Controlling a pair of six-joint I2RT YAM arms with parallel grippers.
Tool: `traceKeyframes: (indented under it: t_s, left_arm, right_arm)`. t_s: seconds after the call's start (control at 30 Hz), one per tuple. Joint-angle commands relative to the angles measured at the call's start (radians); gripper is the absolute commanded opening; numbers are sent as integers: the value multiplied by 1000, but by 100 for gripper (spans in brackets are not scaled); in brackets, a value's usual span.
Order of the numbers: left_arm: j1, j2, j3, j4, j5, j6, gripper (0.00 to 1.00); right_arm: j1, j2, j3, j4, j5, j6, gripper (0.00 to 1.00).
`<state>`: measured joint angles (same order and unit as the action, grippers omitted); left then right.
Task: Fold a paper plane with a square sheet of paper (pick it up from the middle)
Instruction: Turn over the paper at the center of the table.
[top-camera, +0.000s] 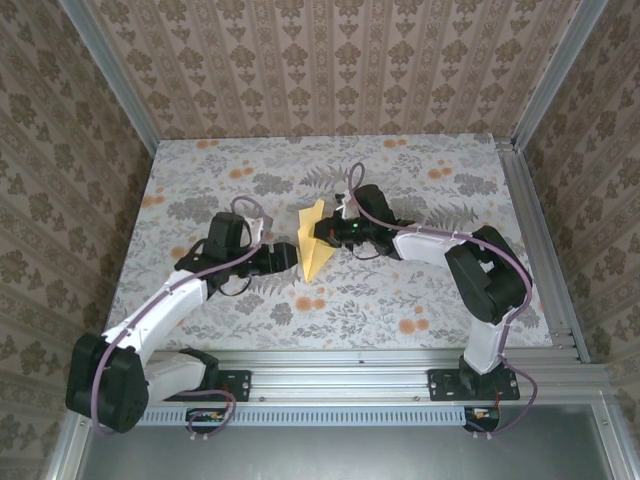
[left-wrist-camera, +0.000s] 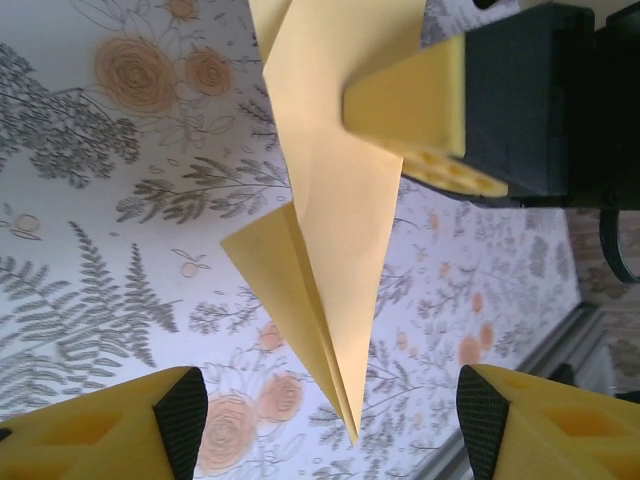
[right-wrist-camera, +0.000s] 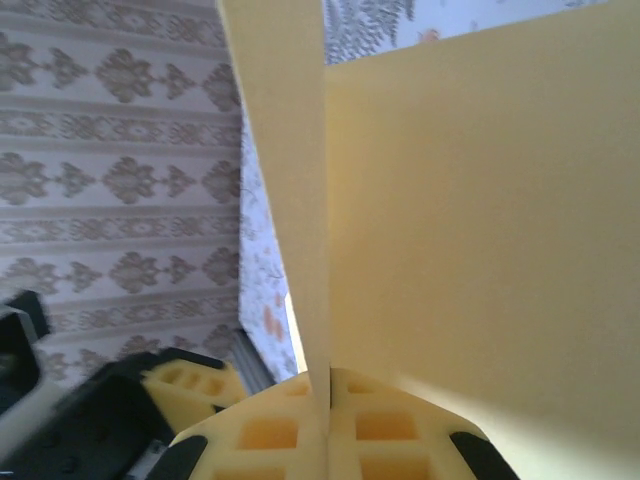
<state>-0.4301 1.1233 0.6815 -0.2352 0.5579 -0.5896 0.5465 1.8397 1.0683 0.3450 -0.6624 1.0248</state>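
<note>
Just one paper plane (top-camera: 314, 245) here, a mustard-yellow dart held up around the middle of the flower-print table (top-camera: 420, 300), pointed end aimed back toward the arm bases. Two pincers in play: the right pincer (top-camera: 332, 234) is squeezed fully closed on the plane, and its wrist view shows the paper running straight down between the pressed-together fingers (right-wrist-camera: 250, 430). The left pincer (top-camera: 288, 258) is spread wide with nothing in it, sitting just beside the plane's pointed end, not touching.
</note>
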Motion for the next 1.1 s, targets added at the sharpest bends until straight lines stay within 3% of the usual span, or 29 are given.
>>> traceKeyframes:
  t_s: [0.0, 0.3, 0.5, 1.07]
  left_arm:
    - [4, -28, -47, 94, 66, -117, 70]
    - [3, -30, -131, 374, 136, -299, 69]
    - [-3, -4, -111, 407, 149, -302, 66]
    - [-8, 34, -47, 361, 172, -257, 24]
  right_arm:
    - [-3, -46, -6, 125, -55, 96, 1]
    - [-7, -74, -14, 196, -66, 164, 0]
    - [-7, -69, -33, 273, -76, 219, 0]
    - [-8, -54, -56, 290, -74, 222, 0]
